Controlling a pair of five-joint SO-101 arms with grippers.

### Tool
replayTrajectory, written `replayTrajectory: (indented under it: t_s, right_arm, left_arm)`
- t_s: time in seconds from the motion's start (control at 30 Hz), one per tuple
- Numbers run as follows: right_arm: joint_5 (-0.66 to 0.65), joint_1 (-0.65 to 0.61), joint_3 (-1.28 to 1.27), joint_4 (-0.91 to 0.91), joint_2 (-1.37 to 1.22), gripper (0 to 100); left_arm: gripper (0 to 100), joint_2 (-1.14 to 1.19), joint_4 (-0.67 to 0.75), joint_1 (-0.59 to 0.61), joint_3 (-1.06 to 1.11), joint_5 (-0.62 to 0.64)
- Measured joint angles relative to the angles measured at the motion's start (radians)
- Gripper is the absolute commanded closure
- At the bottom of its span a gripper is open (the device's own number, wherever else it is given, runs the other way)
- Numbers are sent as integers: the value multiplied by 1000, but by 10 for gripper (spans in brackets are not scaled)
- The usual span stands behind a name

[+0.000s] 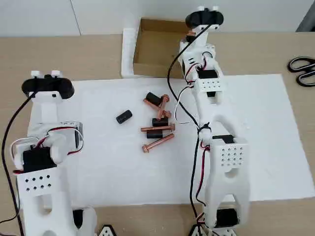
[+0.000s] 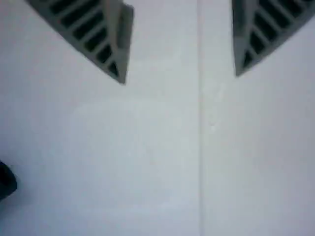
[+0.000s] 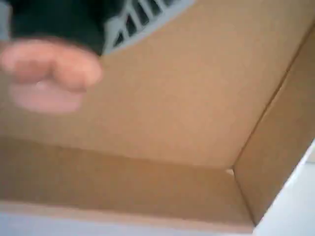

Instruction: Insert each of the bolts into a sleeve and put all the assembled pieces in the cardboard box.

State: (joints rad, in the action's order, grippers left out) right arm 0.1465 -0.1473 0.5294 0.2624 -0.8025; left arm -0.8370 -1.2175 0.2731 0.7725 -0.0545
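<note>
My right gripper [image 1: 204, 19] hangs over the cardboard box [image 1: 153, 49]. In the right wrist view it is shut on a copper bolt [image 3: 47, 73] in a black sleeve [image 3: 54, 19], blurred, above the box floor [image 3: 172, 123]. Several copper bolts [image 1: 158, 142] and black sleeves [image 1: 124, 116] lie loose in the middle of the white sheet; one bolt [image 1: 157, 128] lies against a sleeve [image 1: 157, 133]. My left gripper [image 1: 47, 87] is at the sheet's left side, apart from them. Seen from its wrist, the left gripper [image 2: 180, 74] is open over bare sheet, nothing between its fingers [image 2: 106, 39].
A white foam strip [image 1: 128, 51] lies along the box's left wall. Scissors [image 1: 302, 69] rest on the wooden table at the far right. The white sheet [image 1: 147, 177] has free room in front and to the right. A dark object [image 2: 6, 182] shows in the left wrist view.
</note>
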Motion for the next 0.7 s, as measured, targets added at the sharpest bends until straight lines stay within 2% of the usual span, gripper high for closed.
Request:
replayTrajectory:
  t_s: [0.1,0.3,0.7]
  right_arm:
    - [0,-5,0,0,-14,976]
    - [0,-3,9,40,-14,829]
    - [0,-2,38,106,2,822]
  left_arm:
    - [862,0,-2,0,0,0]
    - [862,0,-2,0,0,0]
    - [862,0,-2,0,0,0]
